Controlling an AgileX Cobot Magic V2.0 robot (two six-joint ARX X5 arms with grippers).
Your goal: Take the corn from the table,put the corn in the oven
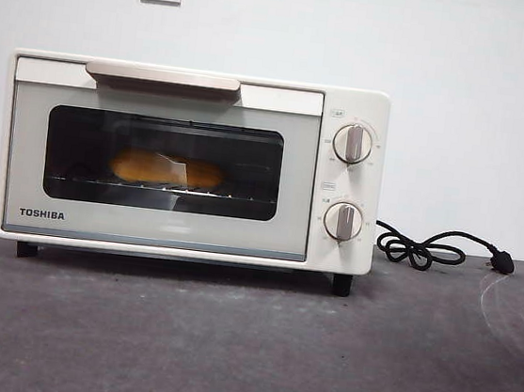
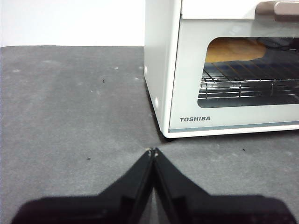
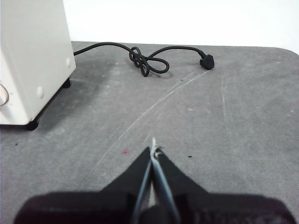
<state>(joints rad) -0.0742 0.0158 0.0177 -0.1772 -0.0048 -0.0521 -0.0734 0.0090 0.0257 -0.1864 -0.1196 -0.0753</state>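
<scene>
Both claws, left gripper [image 2: 153,151] and right gripper [image 3: 154,151], clenched empty over the table [image 1: 225,353]; corn [image 1: 165,170] sits inside the shut TOSHIBA oven [image 1: 358,103], so little risk remains beyond a stray arm nudging it.

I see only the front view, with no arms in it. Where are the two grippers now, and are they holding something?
Observer: The left gripper is shut and empty, low over the table beside the oven.
Operator: And the right one?
Observer: The right gripper is also shut and empty, on the oven's other side, near the black cord.
Operator: Does the corn touch a wall inside?
Observer: In the left wrist view the corn lies on the wire rack; contact with a wall is unclear.
</scene>
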